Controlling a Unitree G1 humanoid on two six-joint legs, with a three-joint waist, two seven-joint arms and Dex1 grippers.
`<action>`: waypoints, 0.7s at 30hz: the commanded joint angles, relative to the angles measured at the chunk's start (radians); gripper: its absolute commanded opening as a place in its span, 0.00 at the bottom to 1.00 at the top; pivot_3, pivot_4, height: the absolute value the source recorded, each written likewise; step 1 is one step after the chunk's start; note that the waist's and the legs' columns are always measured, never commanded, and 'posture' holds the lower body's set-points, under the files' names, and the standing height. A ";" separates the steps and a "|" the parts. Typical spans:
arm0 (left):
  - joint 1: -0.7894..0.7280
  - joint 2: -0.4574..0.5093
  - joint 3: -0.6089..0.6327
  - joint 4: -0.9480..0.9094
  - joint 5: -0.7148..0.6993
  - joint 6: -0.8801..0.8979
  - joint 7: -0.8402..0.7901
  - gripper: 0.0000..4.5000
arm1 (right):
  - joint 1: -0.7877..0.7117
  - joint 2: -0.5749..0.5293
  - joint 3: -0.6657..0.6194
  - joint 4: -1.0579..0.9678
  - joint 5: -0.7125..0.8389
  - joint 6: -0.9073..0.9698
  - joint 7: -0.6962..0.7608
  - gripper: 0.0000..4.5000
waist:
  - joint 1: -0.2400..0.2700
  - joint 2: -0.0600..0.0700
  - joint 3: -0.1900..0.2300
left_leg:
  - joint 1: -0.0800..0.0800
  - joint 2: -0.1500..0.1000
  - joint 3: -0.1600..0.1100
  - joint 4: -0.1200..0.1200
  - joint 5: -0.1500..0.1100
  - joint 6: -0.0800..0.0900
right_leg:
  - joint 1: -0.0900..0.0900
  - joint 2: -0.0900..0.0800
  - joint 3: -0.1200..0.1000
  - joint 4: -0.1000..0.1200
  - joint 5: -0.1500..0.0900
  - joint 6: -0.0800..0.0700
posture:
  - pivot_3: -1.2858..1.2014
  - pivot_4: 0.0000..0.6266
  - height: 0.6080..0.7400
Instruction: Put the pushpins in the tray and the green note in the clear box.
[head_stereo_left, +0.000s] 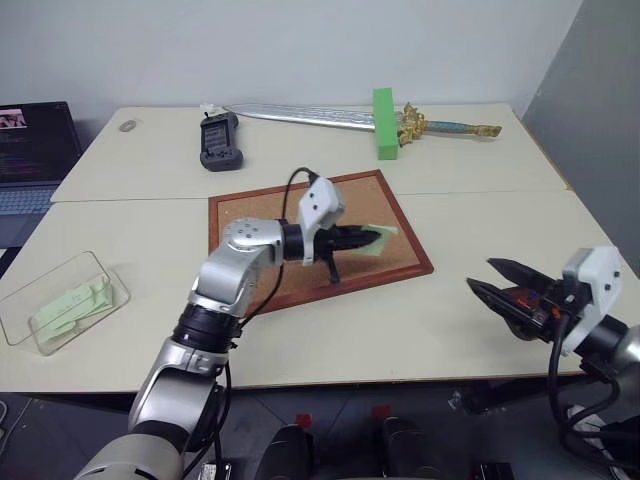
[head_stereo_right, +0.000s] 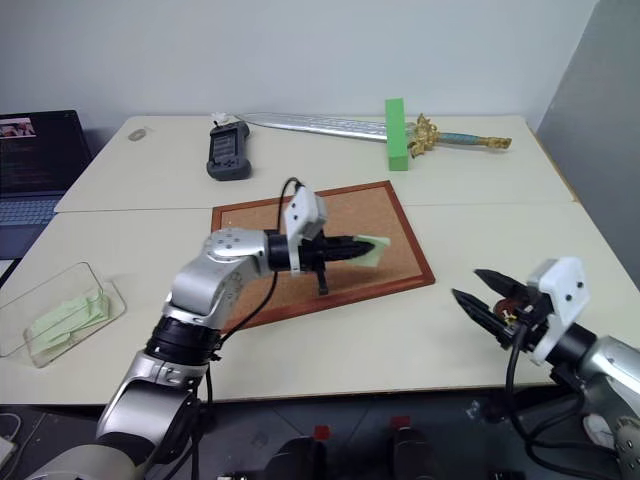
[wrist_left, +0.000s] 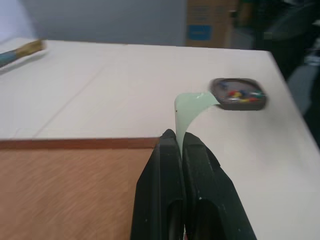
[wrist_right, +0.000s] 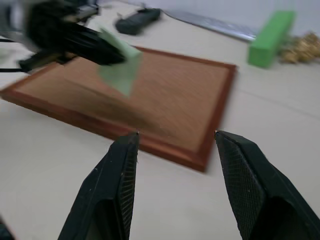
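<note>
Office or lab: pale tables (head_stereo_left: 480, 330) against a bare wall, open laptop (head_stereo_left: 30, 150), cardboard boxes (wrist_left: 210, 22).

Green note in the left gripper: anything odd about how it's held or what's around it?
The green note is pinched by one edge in the shut left gripper above the corkboard and curls over past the fingertips. Nothing looks torn or spilled.
</note>
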 joint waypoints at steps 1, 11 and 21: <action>0.064 0.046 0.109 -0.179 -0.010 0.117 0.148 0.00 | -0.101 -0.024 0.089 -0.037 0.088 0.010 0.022 0.68 | 0.000 0.000 0.000 | 0.000 0.000 0.000 0.000 0.000 0.000 | 0.000 0.000 0.000 0.000 0.000 0.000 | 0.52 0.24 1.00; 0.389 0.007 0.433 -0.575 0.112 0.319 0.670 0.00 | -0.226 -0.034 0.298 0.083 0.026 -0.119 0.185 1.00 | 0.007 -0.007 0.004 | -0.001 0.002 -0.005 0.000 0.000 0.000 | 0.000 -0.005 0.000 -0.001 0.000 0.000 | 0.52 0.24 1.00; 0.530 -0.033 0.709 -0.744 0.298 0.360 1.005 0.00 | -0.392 0.025 0.423 0.188 0.033 -0.173 0.284 1.00 | 0.007 -0.011 0.006 | -0.001 0.002 -0.010 0.000 0.000 0.000 | 0.000 -0.004 -0.003 0.000 0.000 0.000 | 0.52 0.24 1.00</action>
